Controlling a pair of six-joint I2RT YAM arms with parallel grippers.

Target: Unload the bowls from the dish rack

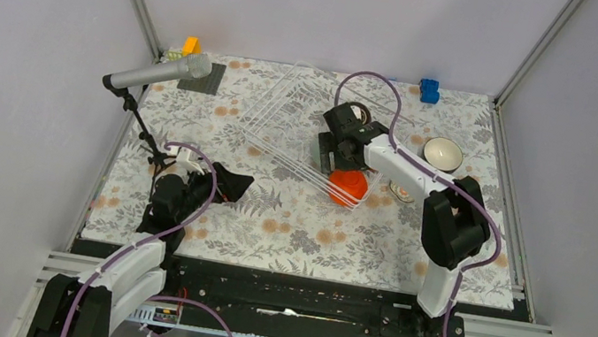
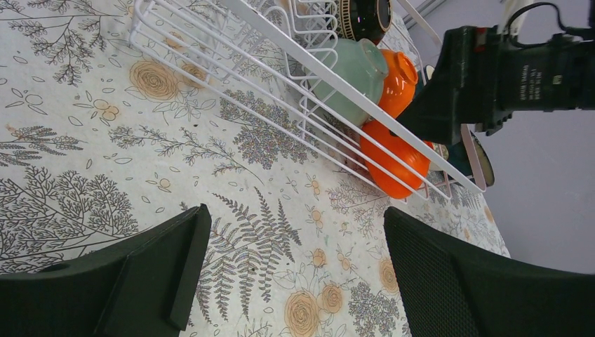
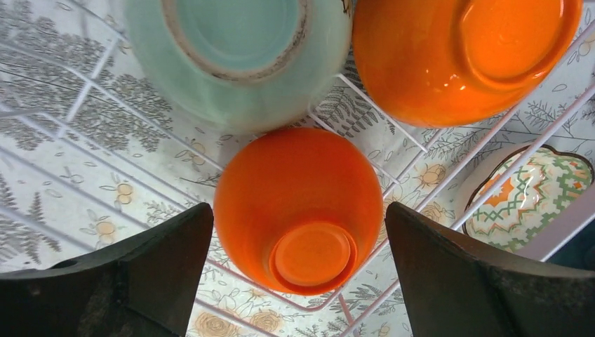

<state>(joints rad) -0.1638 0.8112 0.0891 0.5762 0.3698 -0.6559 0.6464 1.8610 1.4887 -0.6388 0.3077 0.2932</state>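
Bowls (image 3: 298,210) crowd rack (image 1: 287,164) corner (microphone (image 1: 157,74) left).

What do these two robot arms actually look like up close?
The left arm and right arm have white links, bulky black joints and a looping purple cable each. The left gripper and right gripper are black, with broad wedge-shaped fingers. White lettering marks the right arm's black wrist.

The orange bowls (image 3: 298,210), mint-green bowl (image 3: 238,56) and white rack (image 2: 330,78) lie on fern-and-flower patterned cloth (image 2: 91,161).

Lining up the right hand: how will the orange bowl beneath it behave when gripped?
The orange bowl looks glossy, so probably slippery. Its rounded sides may squirt out. Seemingly rigid ceramic, it could chip against the dish rack.
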